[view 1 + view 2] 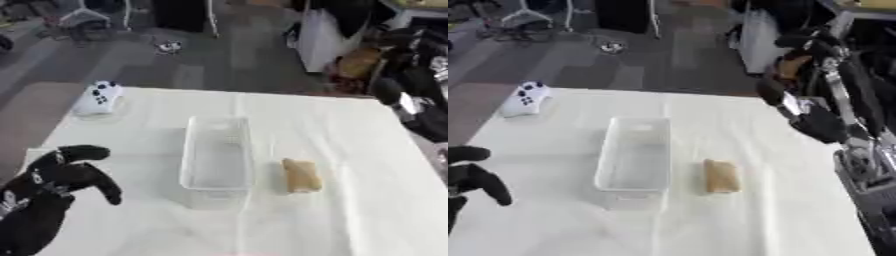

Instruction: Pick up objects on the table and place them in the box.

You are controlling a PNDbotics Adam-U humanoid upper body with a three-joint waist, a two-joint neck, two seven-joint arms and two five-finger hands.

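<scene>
Apparently nothing is held yet: the left hand (66, 172) at lower left is curled empty, the right hand's (798, 40) fingers cannot be told, so the tan block (301, 175) beside the empty box (216, 155) must be grasped next

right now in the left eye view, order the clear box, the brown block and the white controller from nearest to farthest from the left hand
From the left hand, at the lower left:
1. Clear box, mid-table, just to its right.
2. White controller, far left corner.
3. Brown block, beyond the box on the right.
</scene>
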